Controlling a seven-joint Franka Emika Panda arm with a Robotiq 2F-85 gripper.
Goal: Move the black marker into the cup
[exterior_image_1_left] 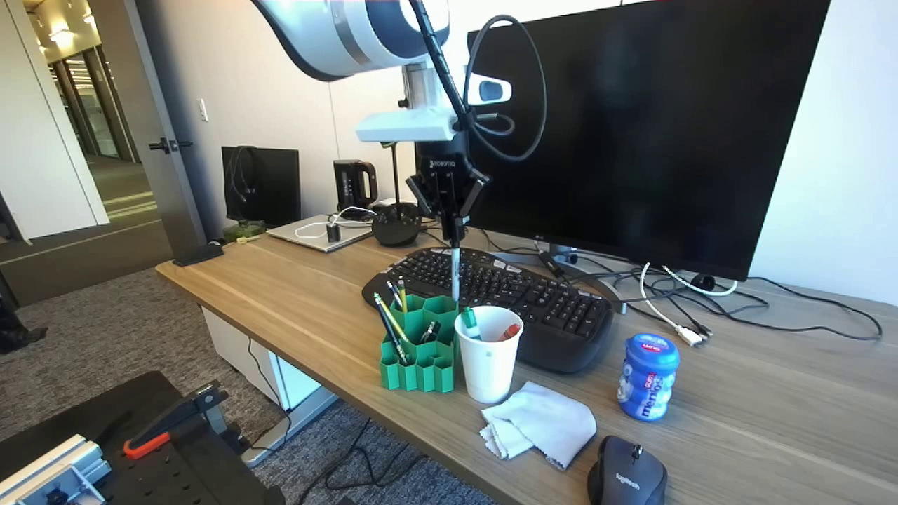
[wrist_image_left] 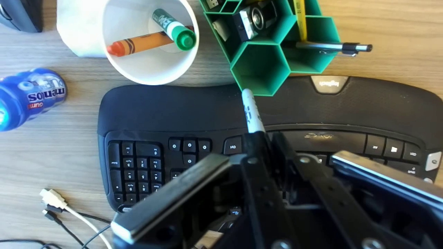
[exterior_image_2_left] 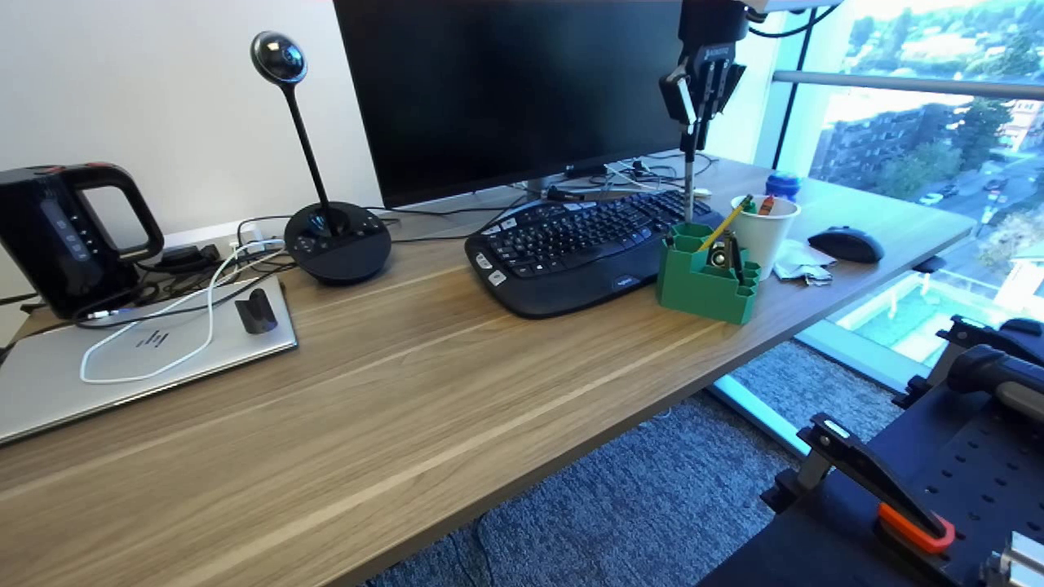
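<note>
My gripper (exterior_image_1_left: 456,235) is shut on the marker (exterior_image_1_left: 455,273), whose white body hangs nearly upright below the fingertips. Its upper end is hidden between the fingers. In the wrist view the marker (wrist_image_left: 252,112) points from the fingertips (wrist_image_left: 264,138) to the near edge of the green organizer (wrist_image_left: 259,67). In an exterior view the marker (exterior_image_2_left: 688,191) ends by the organizer's rim (exterior_image_2_left: 701,285); I cannot tell if they touch. The white paper cup (exterior_image_1_left: 489,365) stands upright beside the organizer. In the wrist view the cup (wrist_image_left: 119,31) holds a green marker and an orange crayon.
A black keyboard (exterior_image_1_left: 561,337) lies under the gripper, in front of the monitor (exterior_image_1_left: 652,133). A grey cloth (exterior_image_1_left: 547,421), a blue gum bottle (exterior_image_1_left: 649,379) and a mouse (exterior_image_1_left: 628,473) are near the cup. Pens and a pencil stick up from the organizer. Cables (exterior_image_1_left: 666,305) lie behind.
</note>
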